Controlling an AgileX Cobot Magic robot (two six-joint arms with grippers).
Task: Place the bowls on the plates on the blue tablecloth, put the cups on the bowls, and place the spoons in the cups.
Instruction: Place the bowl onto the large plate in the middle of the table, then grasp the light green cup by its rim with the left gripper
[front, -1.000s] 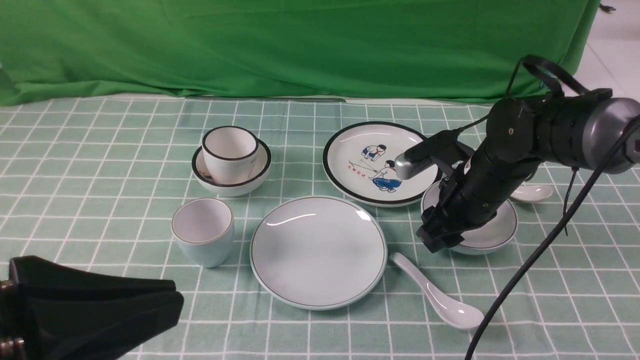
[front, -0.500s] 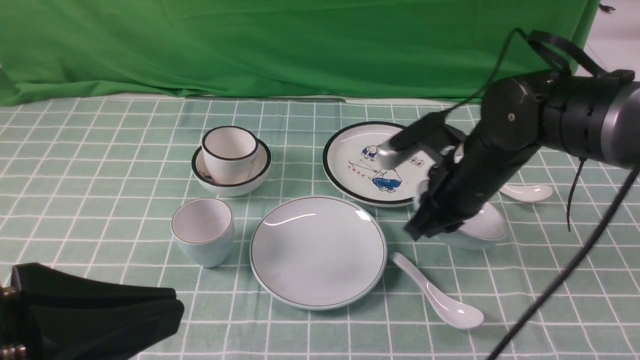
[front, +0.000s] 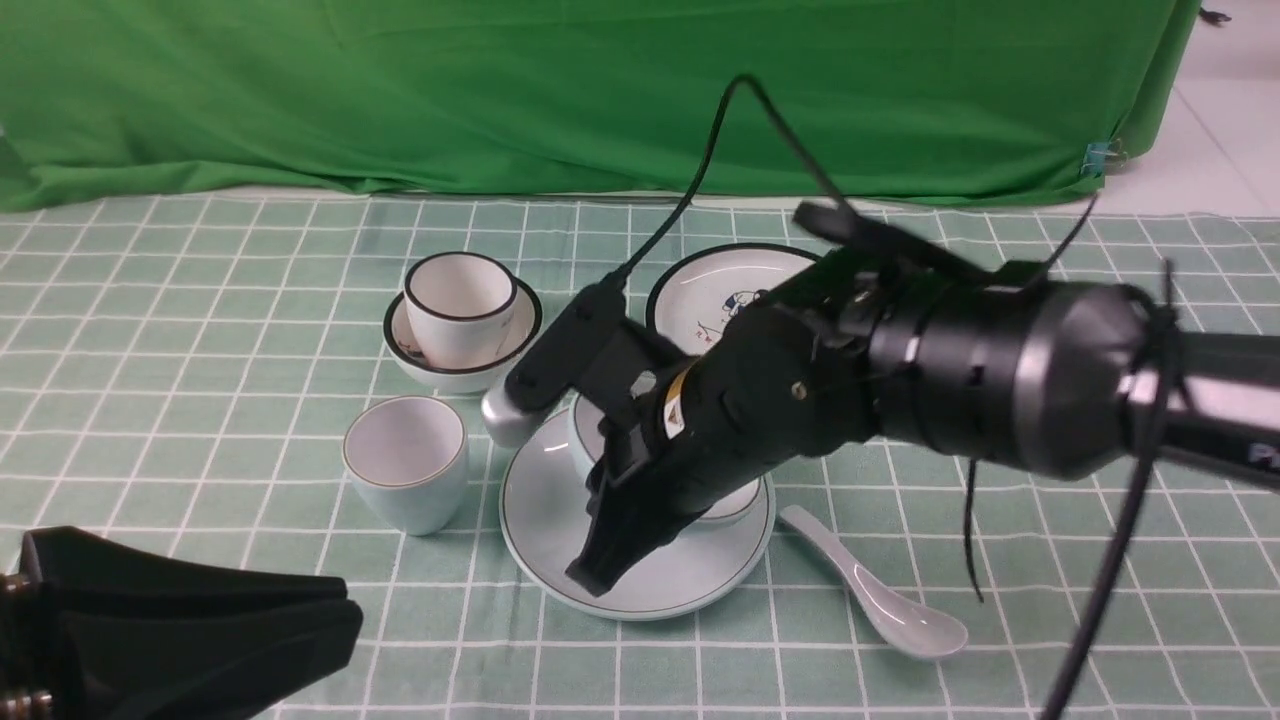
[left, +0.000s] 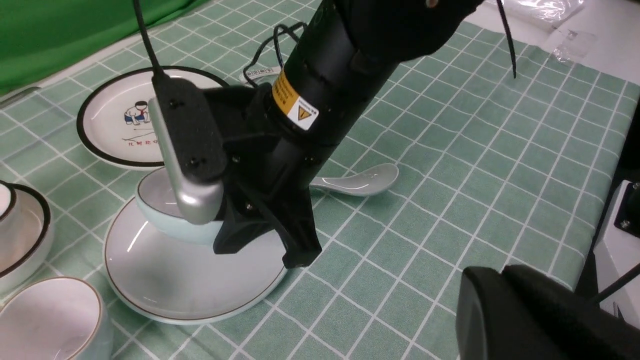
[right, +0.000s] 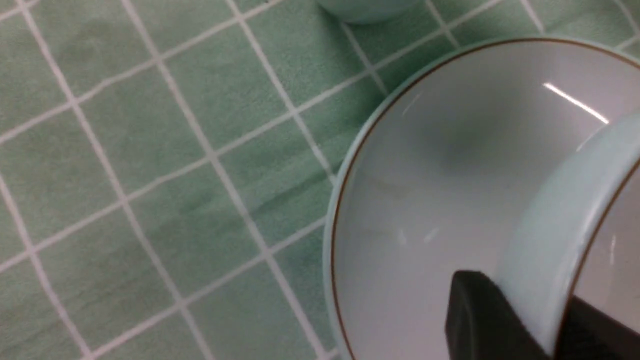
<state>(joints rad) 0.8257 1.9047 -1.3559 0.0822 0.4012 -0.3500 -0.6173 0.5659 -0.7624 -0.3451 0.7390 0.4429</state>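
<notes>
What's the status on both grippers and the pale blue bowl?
Right gripper clamped on pale blue bowl's rim, bowl over pale blue plate. Left gripper shut, empty. Nothing visibly blocking.

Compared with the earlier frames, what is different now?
The right end effector has closed on the rim of the pale blue bowl, lifted it from the cloth and carried it leftward over the pale blue plate. The white cup in its bowl, the pale blue cup, both plates and the nearer spoon stayed put.
</notes>
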